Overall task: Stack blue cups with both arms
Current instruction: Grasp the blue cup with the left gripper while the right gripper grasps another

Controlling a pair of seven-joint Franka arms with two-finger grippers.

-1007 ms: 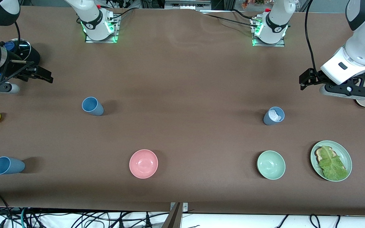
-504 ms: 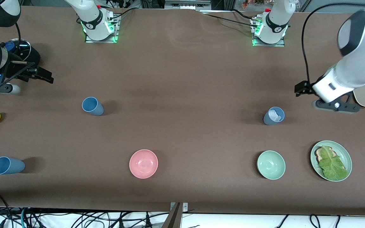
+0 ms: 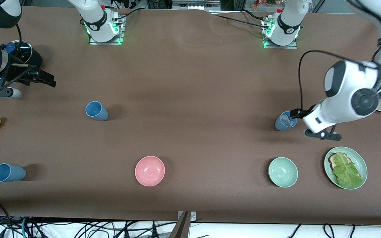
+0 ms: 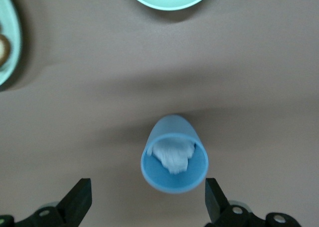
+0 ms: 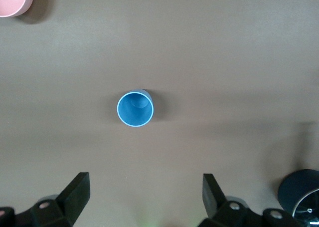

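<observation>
Left gripper point(image 4: 145, 203) over the table, fingers point(image 4: 79, 201) spread wide apart, a blue cup with white stuff inside point(image 4: 174, 154) standing upright just ahead of the fingertips, roughly centred on the gap and untouched. Same cup point(image 3: 285, 121) beside a green bowl point(image 3: 283, 172) and a green plate of lettuce point(image 3: 345, 163).

Right gripper point(image 5: 144, 194) waiting above the right arm's end of the table, fingers point(image 5: 76, 193) also wide apart, an empty blue cup point(image 5: 135, 109) upright well ahead of them. Third blue cup point(image 3: 8, 173) upright, nearest the front camera at that end. Pink bowl point(image 3: 149, 171) mid-table.
</observation>
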